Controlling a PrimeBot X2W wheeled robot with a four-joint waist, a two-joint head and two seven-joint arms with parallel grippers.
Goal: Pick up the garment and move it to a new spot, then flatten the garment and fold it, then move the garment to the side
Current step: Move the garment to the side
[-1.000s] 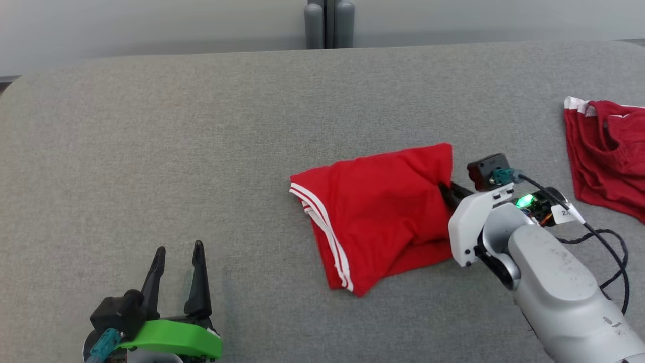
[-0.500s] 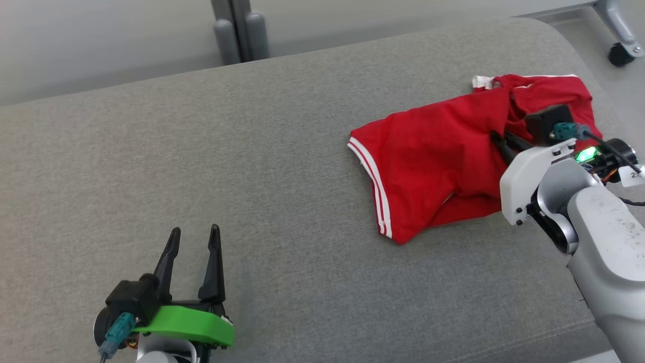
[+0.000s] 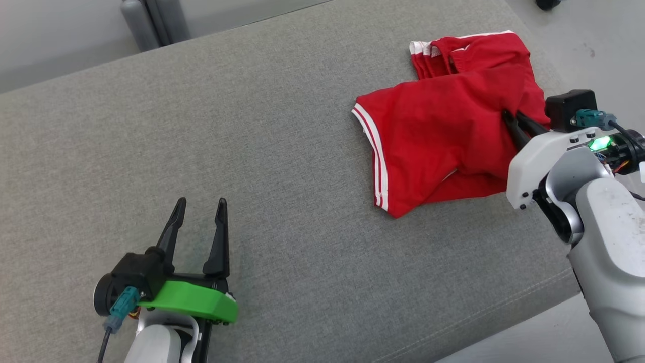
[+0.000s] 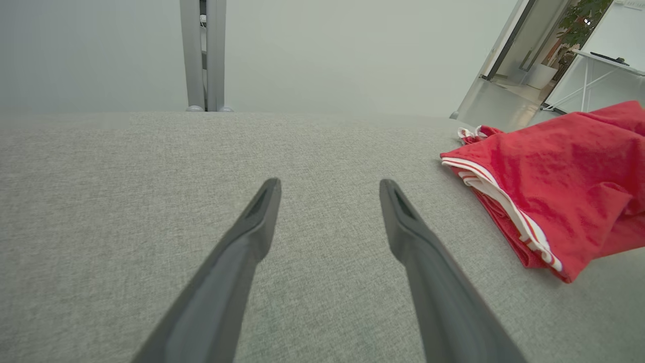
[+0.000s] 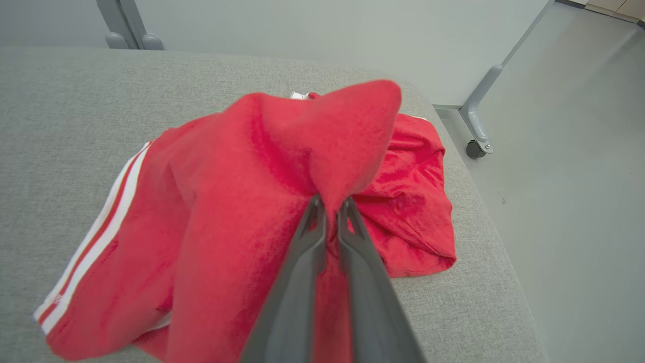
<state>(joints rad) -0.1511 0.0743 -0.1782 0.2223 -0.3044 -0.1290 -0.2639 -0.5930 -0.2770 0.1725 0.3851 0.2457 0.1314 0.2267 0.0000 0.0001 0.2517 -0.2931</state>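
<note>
- The right gripper (image 3: 510,120) was closed narrowly on a pinched fold of the red garment (image 3: 433,136), both fingers pressed against the cloth.
- In the right wrist view the pinched fold stood up in a hump above the fingertips.
- The garment lay near the right end of the grey padded table (image 3: 252,126), its lower layers resting on the surface.
- Its edge with white stripes (image 3: 377,161) faced the middle of the table.
- Its far side overlapped a second red piece of clothing (image 3: 468,50) lying at the table's far right corner.
- The left gripper (image 3: 201,202) was spread wide and held nothing.
- It sat over bare table at the near left, well apart from the garment.
</note>
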